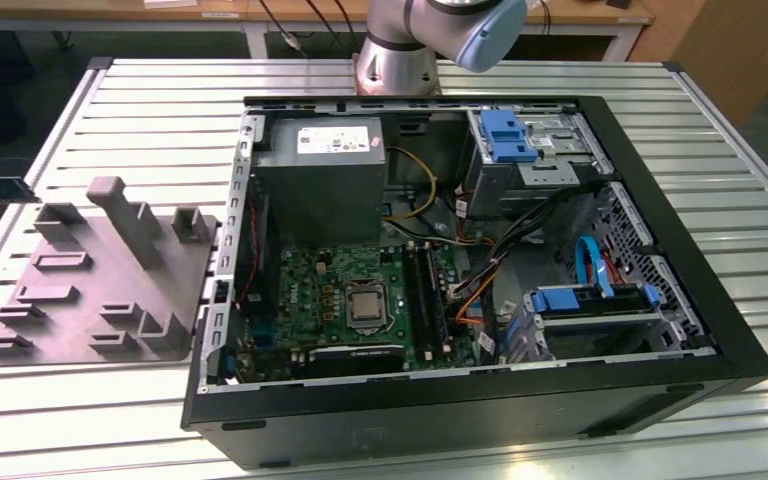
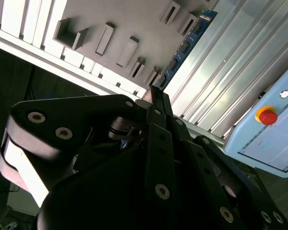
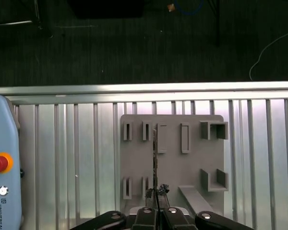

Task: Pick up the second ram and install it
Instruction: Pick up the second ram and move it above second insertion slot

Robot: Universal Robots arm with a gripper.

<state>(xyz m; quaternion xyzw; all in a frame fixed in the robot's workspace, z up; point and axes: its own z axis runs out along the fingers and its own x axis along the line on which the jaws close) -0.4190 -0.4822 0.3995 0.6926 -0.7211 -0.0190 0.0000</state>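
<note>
The hand (image 3: 156,192) grips the second ram (image 3: 155,158) edge-on over the grey tray (image 3: 175,167) on the slatted counter (image 3: 62,153), a red-buttoned pendant (image 3: 2,167) lying nearby.

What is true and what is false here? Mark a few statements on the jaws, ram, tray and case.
1. The gripper has its jaws shut on the second ram. True.
2. The ram is held over the grey tray. True.
3. The computer case is closed. False: its side is open and the motherboard shows.
4. The tray lies inside the case. False: it lies on the slatted table beside the case.
</note>
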